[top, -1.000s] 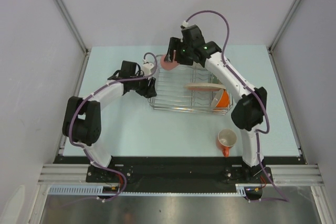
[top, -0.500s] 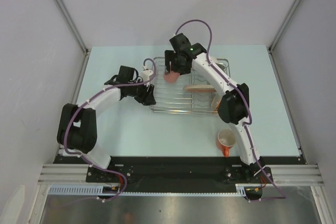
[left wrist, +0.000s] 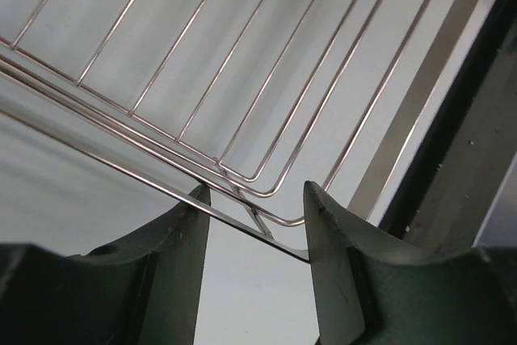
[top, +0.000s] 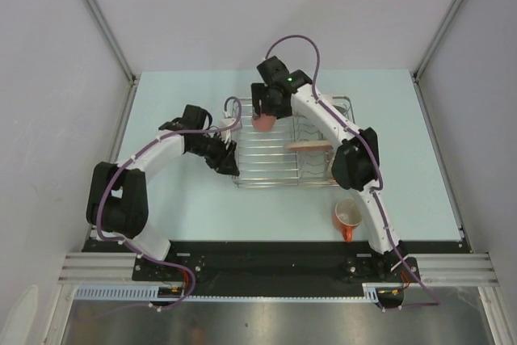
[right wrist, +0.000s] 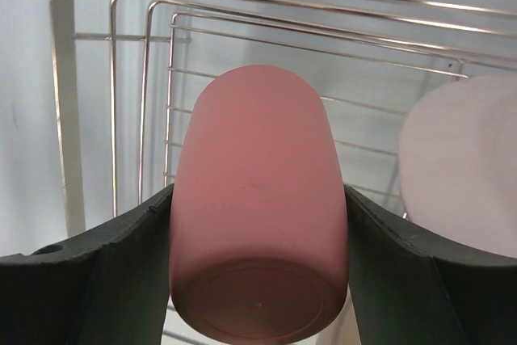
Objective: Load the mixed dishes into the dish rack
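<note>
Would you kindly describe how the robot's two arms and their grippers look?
Both arms, left and right, have white link shells with black joint housings. A purple cable loops along each. A green light glows near the right wrist. The gripper fingers are dark, matte wedges with curved inner faces.

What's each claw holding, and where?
Right claw clamps the pink cup by its side walls. Left claw holds the dish rack, partly closed on its corner wire.

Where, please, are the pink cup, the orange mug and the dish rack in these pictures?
pink cup (right wrist: 258, 191): right wrist view, on its rounded side wall.
orange mug (top: 348, 215): top external view, on its pale inside.
dish rack (top: 262, 159): top external view, on its bare wire floor.
</note>
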### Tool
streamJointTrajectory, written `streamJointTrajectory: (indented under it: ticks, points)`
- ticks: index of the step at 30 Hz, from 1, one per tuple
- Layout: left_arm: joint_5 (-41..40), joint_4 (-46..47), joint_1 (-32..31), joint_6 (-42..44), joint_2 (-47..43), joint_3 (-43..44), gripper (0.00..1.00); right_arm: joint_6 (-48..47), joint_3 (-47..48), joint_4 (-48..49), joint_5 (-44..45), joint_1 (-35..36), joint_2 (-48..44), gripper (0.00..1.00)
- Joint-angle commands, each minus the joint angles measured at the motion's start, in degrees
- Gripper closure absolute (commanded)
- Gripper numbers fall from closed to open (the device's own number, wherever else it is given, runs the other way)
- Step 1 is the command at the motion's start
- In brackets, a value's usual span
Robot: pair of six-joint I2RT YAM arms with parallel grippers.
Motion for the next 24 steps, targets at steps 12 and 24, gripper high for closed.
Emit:
streamJointTrajectory:
  ticks: [12,24]
  points:
    - [13.0,-13.8,-1.9,9.5,-3.0,2.9,0.34,-3.1,0.5,-1.3,1.4,4.9,4.7,1.0]
    - [10.2,-12.4,4.1,5.7,-5.2,14.9,0.11,-5.2,1.0,-3.3,3.0,5.2,6.7,0.68]
